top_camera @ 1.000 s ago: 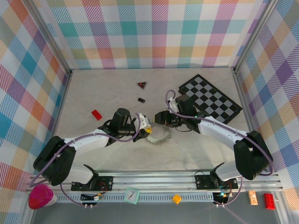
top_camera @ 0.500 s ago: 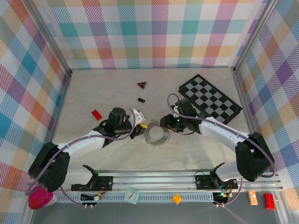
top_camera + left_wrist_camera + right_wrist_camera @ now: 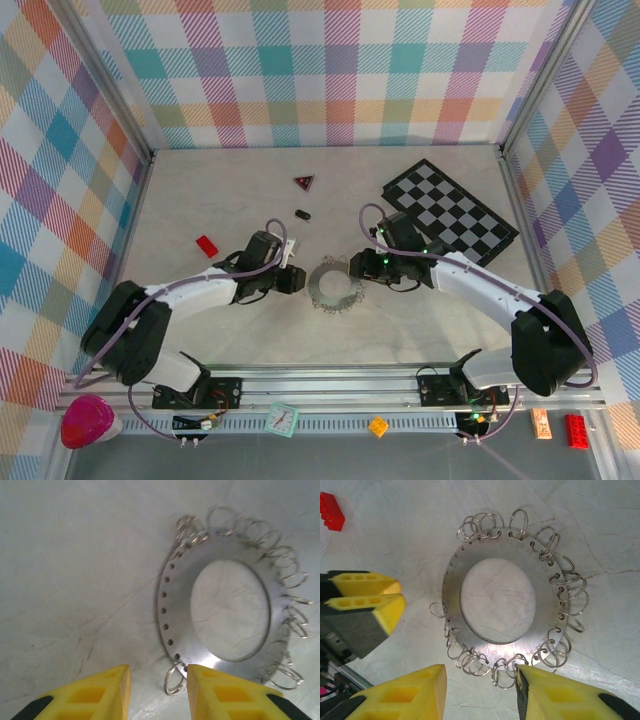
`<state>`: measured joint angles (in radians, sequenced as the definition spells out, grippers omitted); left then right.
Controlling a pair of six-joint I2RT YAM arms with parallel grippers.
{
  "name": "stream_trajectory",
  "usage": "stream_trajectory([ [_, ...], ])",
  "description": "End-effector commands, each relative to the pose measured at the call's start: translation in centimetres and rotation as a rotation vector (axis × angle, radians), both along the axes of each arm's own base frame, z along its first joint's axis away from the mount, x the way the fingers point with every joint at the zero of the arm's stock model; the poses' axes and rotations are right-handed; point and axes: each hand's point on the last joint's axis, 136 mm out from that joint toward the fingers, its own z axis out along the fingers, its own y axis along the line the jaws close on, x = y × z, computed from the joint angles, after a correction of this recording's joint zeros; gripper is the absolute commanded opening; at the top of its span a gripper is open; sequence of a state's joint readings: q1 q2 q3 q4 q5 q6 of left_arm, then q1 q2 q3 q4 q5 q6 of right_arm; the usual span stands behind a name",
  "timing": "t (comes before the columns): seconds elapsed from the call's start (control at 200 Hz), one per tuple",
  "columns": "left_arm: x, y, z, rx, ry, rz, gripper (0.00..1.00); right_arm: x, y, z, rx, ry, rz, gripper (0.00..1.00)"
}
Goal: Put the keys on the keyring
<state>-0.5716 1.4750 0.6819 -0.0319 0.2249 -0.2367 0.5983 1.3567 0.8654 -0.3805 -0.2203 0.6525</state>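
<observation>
The keyring point(image 3: 318, 290) is a flat silvery ring plate lying on the table between my two grippers. The keys point(image 3: 570, 595) are small wire loops hanging from holes along most of its rim point(image 3: 546, 605). My left gripper point(image 3: 289, 279) sits just left of the plate, open. In the left wrist view, one loop point(image 3: 174, 678) on the plate's point(image 3: 180, 600) near edge lies in the gap of the left gripper point(image 3: 157, 682), close to the right finger and not pinched. My right gripper point(image 3: 480, 680) is open over the plate's opposite edge; several loops lie between its fingers.
A red brick point(image 3: 207, 246) lies behind the left arm. A small black oval piece point(image 3: 302, 214) and a dark red triangle point(image 3: 304, 182) lie further back. A chequered board point(image 3: 450, 212) lies at the back right, beside the right arm.
The keyring has gone from tilted between the grippers to lying flat. My left gripper has opened and drawn back a little to the left. The right gripper's jaws have narrowed slightly.
</observation>
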Motion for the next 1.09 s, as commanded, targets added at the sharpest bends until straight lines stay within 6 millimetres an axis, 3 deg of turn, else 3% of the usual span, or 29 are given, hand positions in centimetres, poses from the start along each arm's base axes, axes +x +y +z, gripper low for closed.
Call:
stream_trajectory([
  [0.0, 0.1, -0.9, -1.2, -0.030, 0.107, 0.047, 0.33, 0.0, 0.4, 1.1, 0.012, -0.022, 0.032, 0.40],
  [0.285, -0.8, -1.5, -3.9, -0.028, 0.261, 0.066, 0.32, -0.2, 0.3, 1.1, 0.011, -0.020, 0.037, 0.40],
  [0.52, -1.8, -1.9, -3.6, -0.057, 0.300, 0.040, 0.26, -0.2, 0.5, 0.9, 0.014, -0.012, 0.046, 0.39],
  [0.77, -3.5, -2.4, -3.7, -0.067, 0.336, -0.010, 0.25, -0.2, 0.6, 0.9, 0.019, -0.011, 0.051, 0.38],
  [1.09, -3.8, -2.5, -3.5, -0.063, 0.335, -0.028, 0.19, -0.3, 0.6, 1.0, 0.022, -0.010, 0.053, 0.37],
])
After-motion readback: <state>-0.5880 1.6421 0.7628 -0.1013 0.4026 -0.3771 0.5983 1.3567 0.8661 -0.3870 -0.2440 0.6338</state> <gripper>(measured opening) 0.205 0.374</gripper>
